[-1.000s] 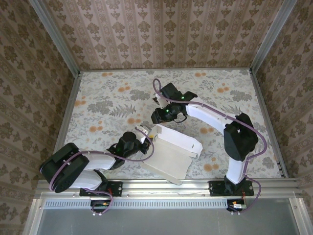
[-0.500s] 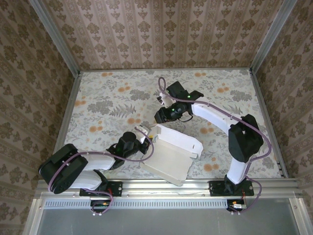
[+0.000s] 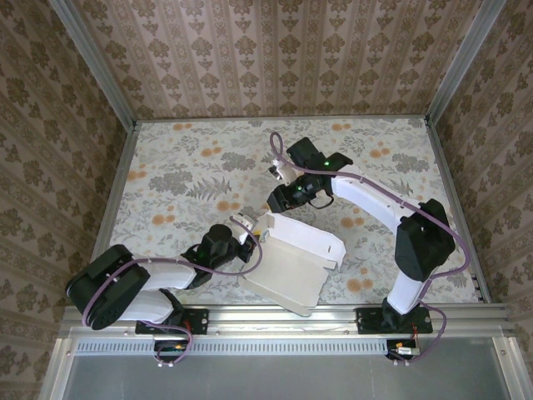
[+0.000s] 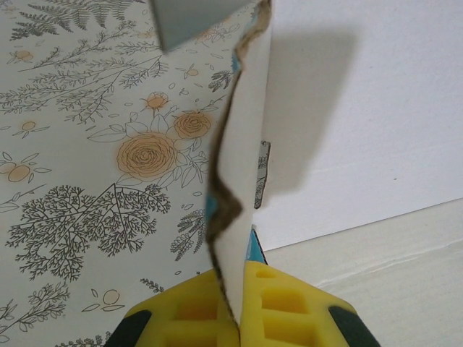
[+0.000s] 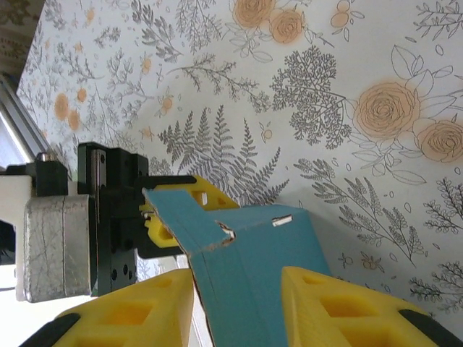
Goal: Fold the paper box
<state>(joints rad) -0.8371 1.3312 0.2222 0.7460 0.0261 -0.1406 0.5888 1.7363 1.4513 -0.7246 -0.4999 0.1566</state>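
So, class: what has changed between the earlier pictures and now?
The right arm swung its elbow outward to the right, while the right gripper stayed near the far-left corner of the box. The left gripper stays clamped on the box, which has not moved.

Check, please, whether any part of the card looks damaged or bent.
Yes. The edge of the paper box pinched in the left gripper is wavy and frayed brown, not straight. Its blue flap has a small tear by the fold.
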